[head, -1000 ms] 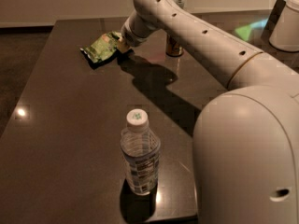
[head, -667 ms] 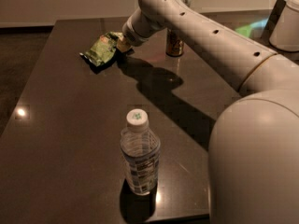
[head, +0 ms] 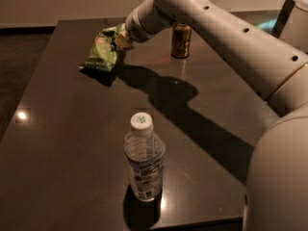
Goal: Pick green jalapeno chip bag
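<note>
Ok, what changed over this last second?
The gripper, at one end of the green jalapeno chip bag, has risen with the arm, tipping that end up; it appears to hold the bag. The arm now uncovers more of the soda can. The water bottle and table are unchanged.

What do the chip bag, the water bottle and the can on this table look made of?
Green jalapeno chip bag, at the tip of the gripper: thin plastic or foil film, judging by its crinkles and dull sheen. Water bottle: clear, ribbed plastic, see-through, with a white cap. Soda can: probably metal, bronze with a glossy side.
</note>
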`<state>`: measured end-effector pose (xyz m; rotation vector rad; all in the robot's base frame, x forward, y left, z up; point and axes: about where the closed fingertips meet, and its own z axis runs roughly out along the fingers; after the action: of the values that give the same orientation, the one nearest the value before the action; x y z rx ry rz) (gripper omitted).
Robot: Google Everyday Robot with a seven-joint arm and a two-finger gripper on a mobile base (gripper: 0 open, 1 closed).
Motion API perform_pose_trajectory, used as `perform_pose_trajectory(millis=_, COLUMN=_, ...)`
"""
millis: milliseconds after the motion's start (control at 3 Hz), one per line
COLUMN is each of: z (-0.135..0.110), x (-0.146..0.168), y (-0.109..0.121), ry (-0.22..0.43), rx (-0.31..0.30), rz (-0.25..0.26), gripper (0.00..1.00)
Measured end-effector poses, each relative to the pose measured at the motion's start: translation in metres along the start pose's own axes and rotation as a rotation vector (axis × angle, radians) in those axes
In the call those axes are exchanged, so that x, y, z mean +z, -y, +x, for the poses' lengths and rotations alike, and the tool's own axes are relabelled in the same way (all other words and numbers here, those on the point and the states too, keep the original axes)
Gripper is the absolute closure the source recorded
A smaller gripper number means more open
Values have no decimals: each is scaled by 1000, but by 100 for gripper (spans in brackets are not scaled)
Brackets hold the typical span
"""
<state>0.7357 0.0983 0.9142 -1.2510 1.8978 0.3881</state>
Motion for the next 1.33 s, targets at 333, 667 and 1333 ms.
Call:
perform_pose_trajectory(millis=333, z=-27, x=-17, y=-18, ry=67, rx=-48, rz=-35, gripper=100)
perform_pose_trajectory(millis=667, z=-54, x=-36, y=-34, ry=134, rx=-98, rz=-57, gripper=100)
perform_pose_trajectory(millis=1333, z=-89, x=-77, y=-45, ry=209, rx=-187, rz=-53, gripper=100)
